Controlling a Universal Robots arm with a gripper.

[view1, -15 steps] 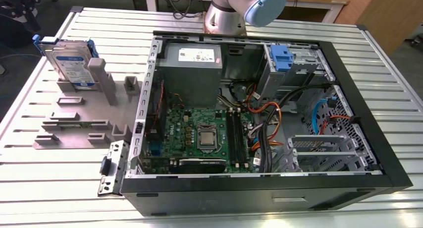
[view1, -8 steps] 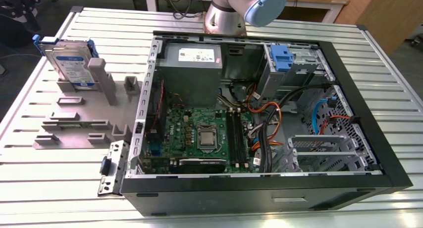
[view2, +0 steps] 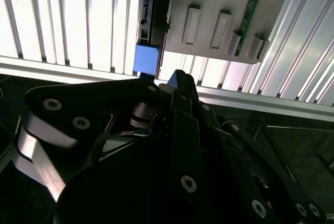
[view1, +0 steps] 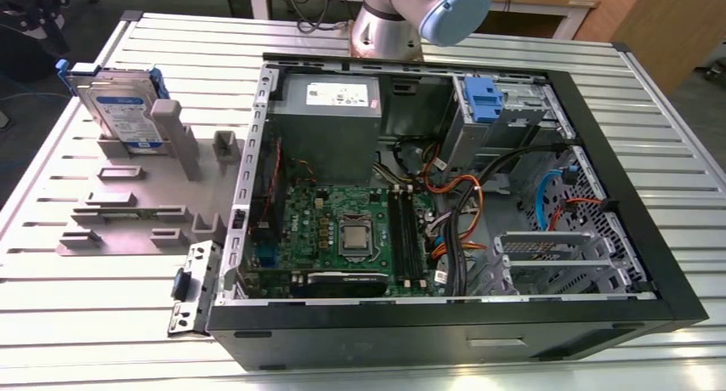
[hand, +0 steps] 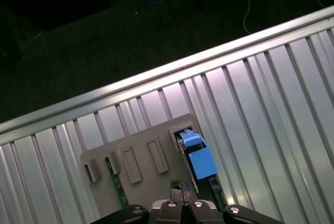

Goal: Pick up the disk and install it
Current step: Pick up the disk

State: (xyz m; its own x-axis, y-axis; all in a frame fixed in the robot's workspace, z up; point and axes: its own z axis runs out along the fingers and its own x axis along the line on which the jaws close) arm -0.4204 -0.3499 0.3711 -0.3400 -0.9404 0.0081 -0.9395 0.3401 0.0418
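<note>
The disk point(view1: 119, 106) stands on edge in the grey slotted holder point(view1: 125, 212) at the exterior view's left, silver with a white-and-blue label and blue rails. In both wrist views it shows edge-on from above as a blue rail end point(hand: 200, 160) point(view2: 146, 59) at the holder's corner. My gripper point(hand: 177, 186) point(view2: 180, 78) hovers high above the holder, close to the disk's end, touching nothing. Its fingertips look pressed together, shut with nothing between them.
The open computer case point(view1: 635, 195) lies on the slatted metal table point(view1: 91, 297), with a blue latch point(view1: 482, 98) at its drive bay. A green circuit strip point(hand: 117, 187) stands in the holder. A metal bracket point(view1: 193, 289) lies beside the case. The table edge point(hand: 156, 75) drops to dark floor.
</note>
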